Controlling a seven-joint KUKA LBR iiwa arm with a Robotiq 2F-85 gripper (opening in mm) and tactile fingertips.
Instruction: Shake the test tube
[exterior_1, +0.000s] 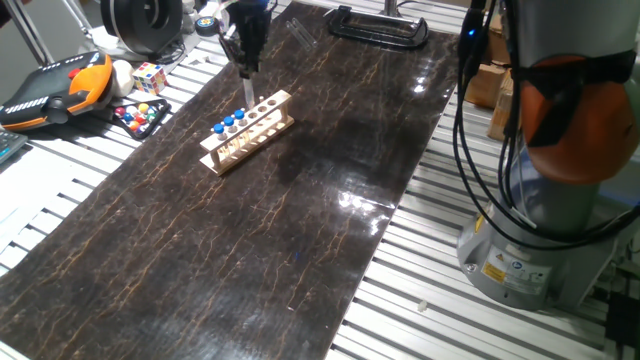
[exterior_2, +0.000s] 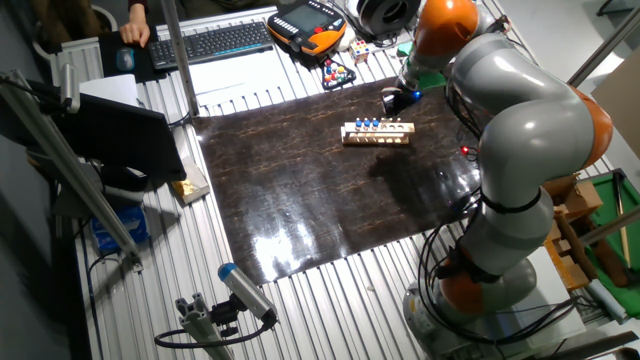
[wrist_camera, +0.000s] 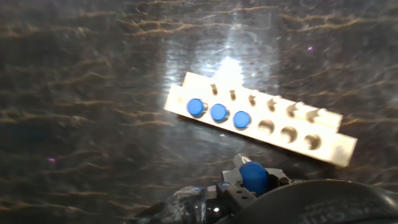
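Blue-capped test tube (wrist_camera: 252, 176) pinched between the fingers (wrist_camera: 231, 182) of the gripper (exterior_1: 246, 70), lifted clear of the pale wooden rack (wrist_camera: 323, 148) and held above the dark marbled counter (exterior_1: 300, 230). Seen from the hand view at the lower edge of the frame, cap toward the camera, just beside the rack's long side. Clear tube body visible in one fixed view as a thin pale line hanging upright below the gripper, over the far end of the rack.

Three further blue-capped tubes (wrist_camera: 216, 112) seated in adjacent holes at one end of the rack; three holes (wrist_camera: 288, 134) at the other end open. Bright light reflection on the counter just behind the rack.

Grey and orange arm (exterior_2: 520, 120) reaching across from the counter's edge, per the other fixed view. Black clamp (exterior_1: 375, 24) at the far end of the counter. Off the dark surface, on slatted aluminium: orange and black pendant (exterior_1: 55, 88), colour cube (exterior_1: 149, 77), tray of coloured balls (exterior_1: 140, 115), keyboard (exterior_2: 220, 41).
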